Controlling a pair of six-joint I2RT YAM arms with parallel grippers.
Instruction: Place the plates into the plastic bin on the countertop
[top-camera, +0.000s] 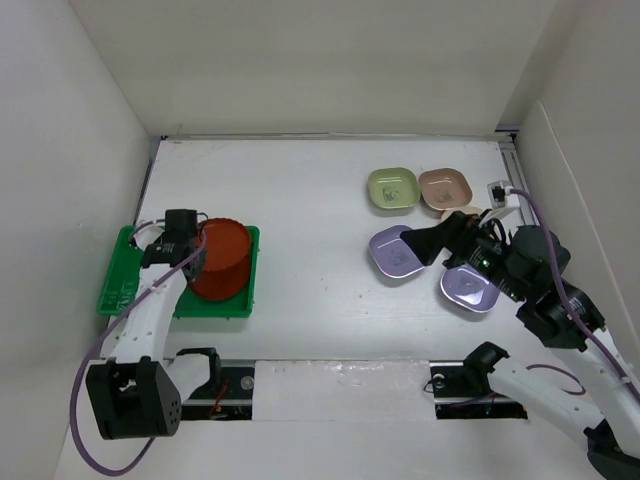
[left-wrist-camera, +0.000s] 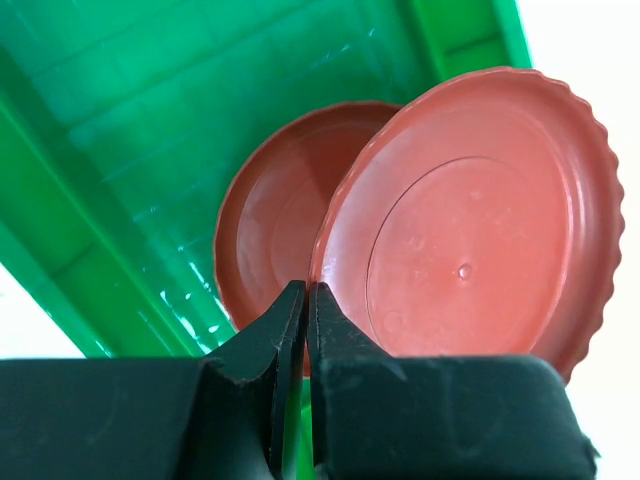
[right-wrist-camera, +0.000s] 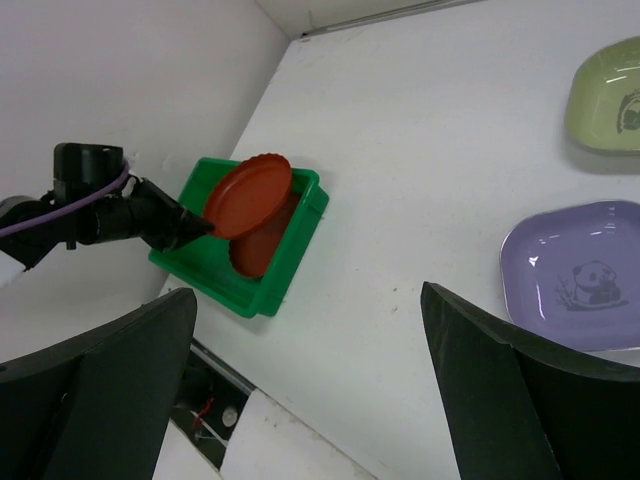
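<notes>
My left gripper (top-camera: 197, 247) is shut on the rim of a round reddish-brown plate (top-camera: 224, 248) and holds it tilted over the green plastic bin (top-camera: 122, 290). In the left wrist view the jaws (left-wrist-camera: 306, 290) pinch that plate (left-wrist-camera: 470, 230); a second reddish-brown plate (left-wrist-camera: 265, 230) lies in the bin (left-wrist-camera: 140, 130) beneath. My right gripper (top-camera: 452, 247) is open and empty, above two lavender plates (top-camera: 393, 253) (top-camera: 468, 291). In the right wrist view its fingers (right-wrist-camera: 308, 293) stand wide apart over the white countertop (right-wrist-camera: 400, 200), with a lavender plate (right-wrist-camera: 580, 285) to the right.
A pale green plate (top-camera: 392, 189) and a pinkish-tan plate (top-camera: 445, 188) sit at the back right. A cream plate (top-camera: 472, 213) is mostly hidden behind my right arm. White walls close in left, back and right. A cable and plug (top-camera: 497, 192) are on my right arm.
</notes>
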